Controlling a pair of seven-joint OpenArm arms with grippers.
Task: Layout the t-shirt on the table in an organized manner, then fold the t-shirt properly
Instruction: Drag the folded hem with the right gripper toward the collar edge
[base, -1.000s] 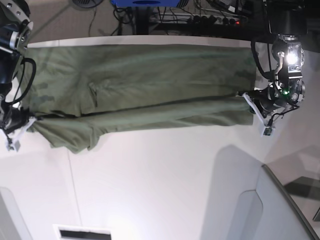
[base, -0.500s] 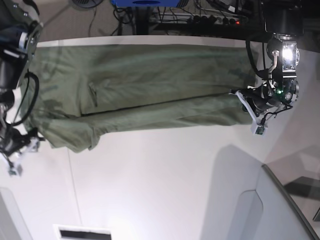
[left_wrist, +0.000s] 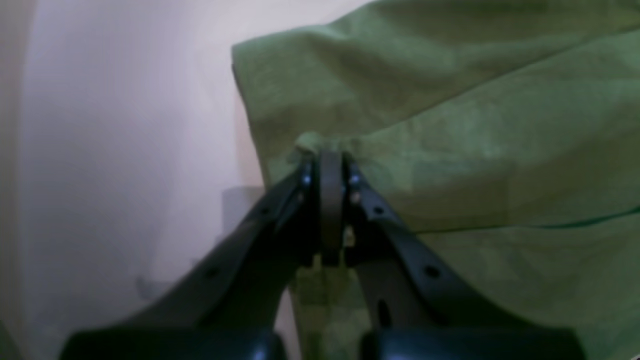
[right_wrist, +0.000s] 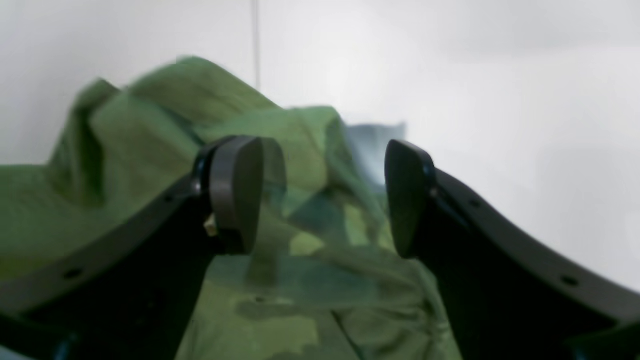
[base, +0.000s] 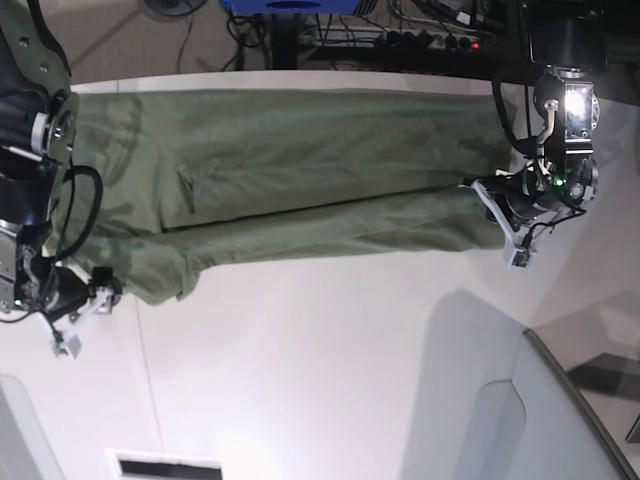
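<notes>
The olive-green t-shirt lies stretched along the far side of the white table, with a long fold running across it. At the shirt's right end my left gripper is shut on the fabric's edge. In the left wrist view the gripper pinches a small bunch of the t-shirt. My right gripper stands open at the shirt's near left corner. In the right wrist view the gripper has rumpled t-shirt below it and nothing held between its fingers.
A grey-white angled panel rises at the near right. Cables and a power strip lie beyond the table's far edge. A dark slot sits at the near edge. Bare tabletop fills the middle and front.
My right gripper has opened, let go of the shirt's left corner and moved toward the table's front and a little right. My left gripper drew the held edge slightly leftward.
</notes>
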